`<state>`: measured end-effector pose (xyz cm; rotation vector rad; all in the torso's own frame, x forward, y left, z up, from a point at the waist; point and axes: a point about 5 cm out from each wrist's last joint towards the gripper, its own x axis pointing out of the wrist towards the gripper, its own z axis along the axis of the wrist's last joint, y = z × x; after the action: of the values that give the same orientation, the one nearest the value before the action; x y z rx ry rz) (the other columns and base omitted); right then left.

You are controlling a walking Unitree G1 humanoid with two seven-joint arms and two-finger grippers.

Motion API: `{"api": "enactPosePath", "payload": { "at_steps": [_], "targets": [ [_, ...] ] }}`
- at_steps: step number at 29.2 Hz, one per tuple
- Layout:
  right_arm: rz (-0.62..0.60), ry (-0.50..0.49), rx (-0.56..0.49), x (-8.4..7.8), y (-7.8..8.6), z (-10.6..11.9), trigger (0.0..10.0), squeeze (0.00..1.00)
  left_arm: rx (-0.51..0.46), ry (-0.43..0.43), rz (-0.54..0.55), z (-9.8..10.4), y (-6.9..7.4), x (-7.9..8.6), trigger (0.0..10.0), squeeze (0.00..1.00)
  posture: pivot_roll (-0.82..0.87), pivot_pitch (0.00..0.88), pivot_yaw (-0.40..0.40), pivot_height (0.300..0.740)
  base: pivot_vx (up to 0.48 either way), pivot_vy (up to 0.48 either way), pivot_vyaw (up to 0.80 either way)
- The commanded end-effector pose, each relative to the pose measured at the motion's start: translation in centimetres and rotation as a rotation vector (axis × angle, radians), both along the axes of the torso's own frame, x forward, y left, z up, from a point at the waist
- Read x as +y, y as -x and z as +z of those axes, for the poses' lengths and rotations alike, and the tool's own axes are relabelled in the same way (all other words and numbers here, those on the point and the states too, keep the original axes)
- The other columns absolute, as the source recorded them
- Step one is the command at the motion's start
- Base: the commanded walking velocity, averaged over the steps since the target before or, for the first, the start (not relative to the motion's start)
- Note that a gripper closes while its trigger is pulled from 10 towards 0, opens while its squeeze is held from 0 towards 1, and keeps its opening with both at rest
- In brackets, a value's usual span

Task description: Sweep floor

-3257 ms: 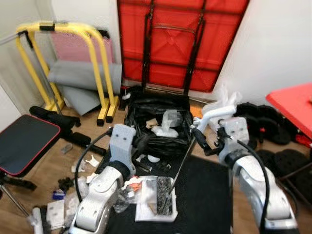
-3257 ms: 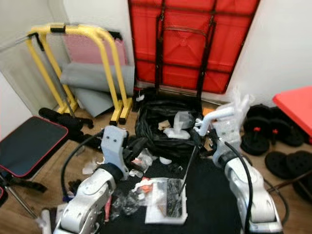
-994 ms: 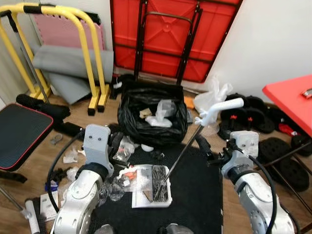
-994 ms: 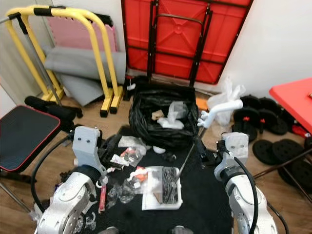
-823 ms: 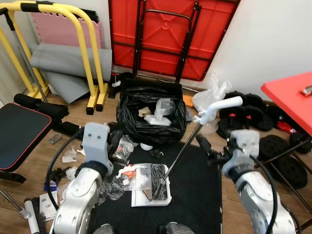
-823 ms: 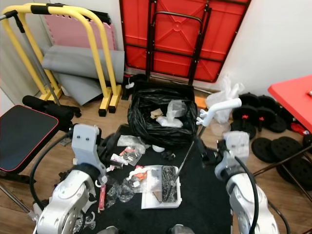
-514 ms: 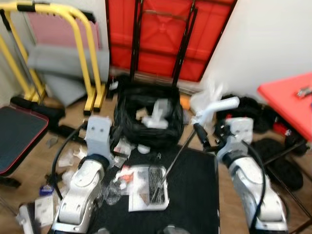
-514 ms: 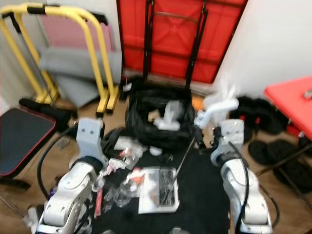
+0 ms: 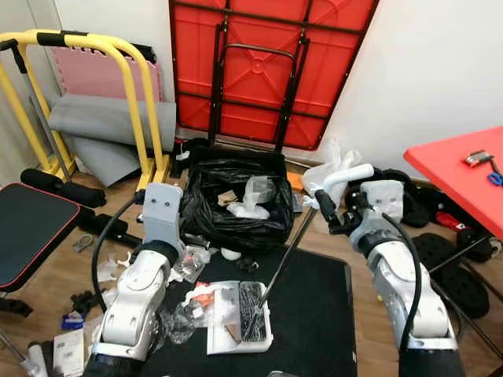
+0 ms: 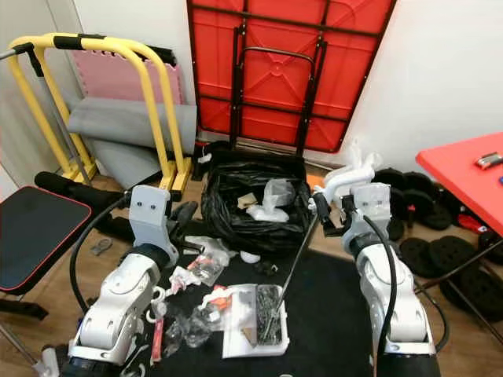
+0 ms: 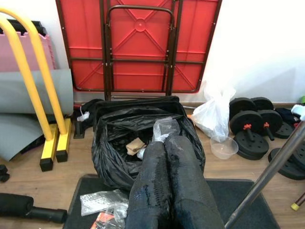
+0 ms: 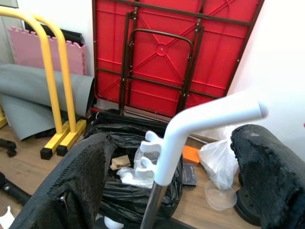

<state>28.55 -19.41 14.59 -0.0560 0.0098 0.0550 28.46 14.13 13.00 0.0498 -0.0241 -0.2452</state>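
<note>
A white dustpan (image 9: 236, 334) lies on the black mat (image 9: 314, 314) with a dark brush (image 9: 251, 310) and scraps in it. Its long metal pole rises to a white handle grip (image 9: 343, 177). My right gripper (image 9: 334, 214) is open just below that grip. Its fingers (image 12: 81, 186) stand wide on either side of the pole and do not touch it. My left gripper (image 11: 164, 143) is shut with nothing in it and points at the black trash bag (image 9: 236, 200). Plastic wrappers (image 9: 189, 310) and red scraps litter the mat's left edge.
A red folded table (image 9: 267, 71) leans on the wall behind the bag. Yellow bars (image 9: 145, 102) and a grey mat stand at the left, with a black bench (image 9: 31, 232) nearer. Weight plates (image 9: 464, 271), a white plastic bag (image 11: 217, 112) and a red table (image 9: 464, 165) are at the right.
My right gripper has moved over to just under the white grip. The camera has shifted. The dustpan stays where it was, but the left arm has moved a little.
</note>
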Motion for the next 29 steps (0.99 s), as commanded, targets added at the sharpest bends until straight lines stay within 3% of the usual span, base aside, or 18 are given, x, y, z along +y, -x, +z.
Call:
{"api": "enactPosePath", "payload": {
  "at_steps": [1, 29],
  "targets": [
    [-0.013, 0.002, 0.001, -0.43, -0.07, -0.10, 10.0, 0.00, -0.002, -0.001, 0.007, -0.13, -0.09, -0.17, 10.0, 0.00, -0.15, 0.026, -0.140, 0.670, 0.000, 0.000, 0.00],
    [-0.019, 0.037, -0.019, -1.01, -0.02, -0.03, 10.0, 0.00, 0.006, -0.017, -0.011, -0.58, 0.38, -0.04, 10.0, 0.00, -0.14, 0.044, -0.143, 0.565, 0.000, 0.000, 0.00]
  ]
}}
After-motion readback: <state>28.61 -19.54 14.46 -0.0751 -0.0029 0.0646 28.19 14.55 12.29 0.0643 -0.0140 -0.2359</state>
